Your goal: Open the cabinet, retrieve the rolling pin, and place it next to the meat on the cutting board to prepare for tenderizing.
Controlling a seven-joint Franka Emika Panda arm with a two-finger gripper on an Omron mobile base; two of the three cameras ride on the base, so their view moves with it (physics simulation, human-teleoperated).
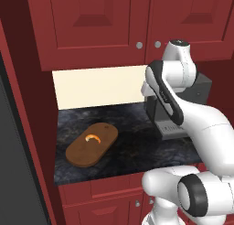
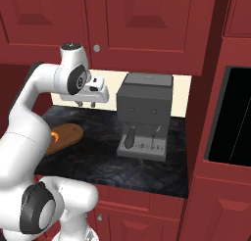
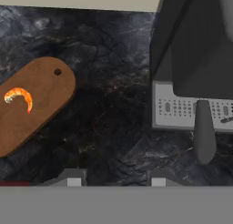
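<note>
A home-style kitchen, rendered. Dark-red raised-panel wall cabinet (image 1: 98, 25) doors with small round knobs hang above a dark marbled stone surface (image 1: 132, 148), with matching red drawers and doors below it and a cream backsplash (image 1: 98, 87) behind. On the surface: a grey espresso machine (image 2: 144, 115), and an oval wooden cutting board (image 1: 91, 144) carrying a small orange piece of meat (image 1: 93, 138).

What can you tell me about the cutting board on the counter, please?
The cutting board is a flat, oval slab that looks like brown wood, with a small dark hole near one rounded end. It lies flat on the dark marbled counter, set at an angle to the counter's front edge, to the left of the grey coffee machine and apart from it. One small curved orange piece of meat rests on it. Nothing else touches it.
</note>
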